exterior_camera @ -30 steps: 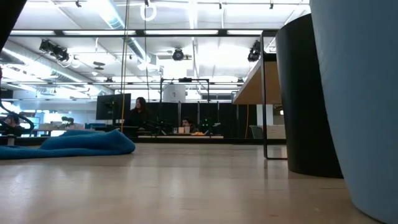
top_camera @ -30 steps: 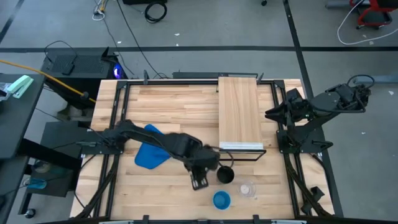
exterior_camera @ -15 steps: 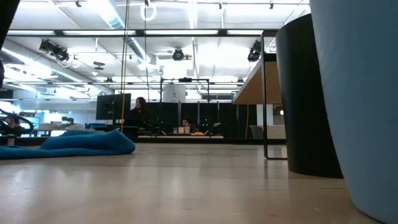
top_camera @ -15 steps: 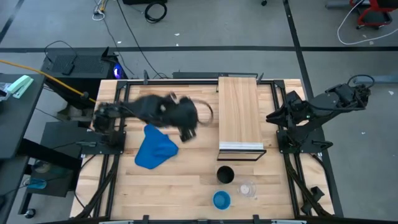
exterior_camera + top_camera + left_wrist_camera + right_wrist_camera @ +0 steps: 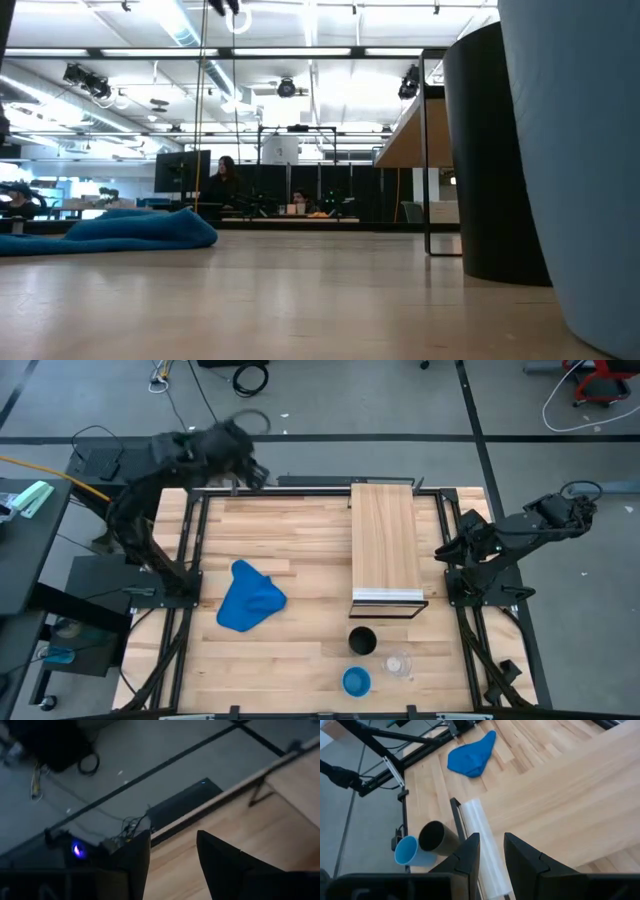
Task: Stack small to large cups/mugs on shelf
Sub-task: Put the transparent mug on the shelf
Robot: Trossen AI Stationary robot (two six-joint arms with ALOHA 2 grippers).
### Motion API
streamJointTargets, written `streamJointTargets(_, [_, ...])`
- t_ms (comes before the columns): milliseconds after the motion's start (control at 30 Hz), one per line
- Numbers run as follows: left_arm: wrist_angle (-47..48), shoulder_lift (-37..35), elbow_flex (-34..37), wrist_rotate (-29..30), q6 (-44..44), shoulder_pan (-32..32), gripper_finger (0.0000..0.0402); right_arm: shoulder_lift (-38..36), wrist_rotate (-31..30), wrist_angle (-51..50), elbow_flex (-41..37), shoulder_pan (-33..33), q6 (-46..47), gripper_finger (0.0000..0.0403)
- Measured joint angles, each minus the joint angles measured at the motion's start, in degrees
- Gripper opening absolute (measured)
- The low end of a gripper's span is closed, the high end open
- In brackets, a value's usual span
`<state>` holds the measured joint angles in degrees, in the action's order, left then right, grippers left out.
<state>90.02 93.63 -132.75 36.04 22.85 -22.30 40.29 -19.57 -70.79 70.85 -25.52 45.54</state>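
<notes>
Left arm: I see it folded back past the table's far left corner, left gripper raised, fingers narrowly parted, holding nothing.
Right arm: parked off the right edge; right gripper slightly open, empty.
Tall black cylindrical cup, light-blue cup and small clear cup: on the tabletop, near the narrow light-wood shelf.
Crumpled blue cloth: left of centre.
</notes>
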Motion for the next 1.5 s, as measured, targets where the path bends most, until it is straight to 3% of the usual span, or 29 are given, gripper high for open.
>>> streamJointTargets(167, [0.0, 0.2, 0.0, -7.3, -2.0, -10.8, 0.0160, -1.0, 0.7, -0.4, 0.0, 0.0, 0.0, 0.0095])
streamJointTargets(333, [-0.2, 3.0, 0.0, -13.5, -3.8, -17.7, 0.0147, -1.4, 1.7, -0.4, 0.0, 0.0, 0.0, 0.0095])
streamJointTargets(600, [-8.1, 9.9, 0.0, -21.8, -8.6, -20.6, 0.0125, -1.4, 1.9, -0.4, 0.0, 0.0, 1.0, 0.0095])
streamJointTargets(767, [-11.5, 14.2, 0.1, -24.0, -9.0, -21.4, 0.0117, -1.4, 1.9, -0.4, 0.0, 0.0, 4.0, 0.0096])
streamJointTargets(900, [-13.7, 16.6, 0.1, -28.1, -9.3, -21.2, 0.0118, -1.4, 0.7, -0.4, 0.0, 0.0, 4.1, 0.0096])
streamJointTargets(1233, [-22.4, 19.6, 0.1, -27.8, -9.1, -11.0, 0.0118, -1.4, -1.6, -0.3, 0.0, 0.0, 4.3, 0.0096])
streamJointTargets(1500, [-30.6, 14.1, 0.1, -26.1, -12.9, -2.8, 0.0114, -1.4, -1.6, -0.3, 0.0, 0.0, 4.9, 0.0095])
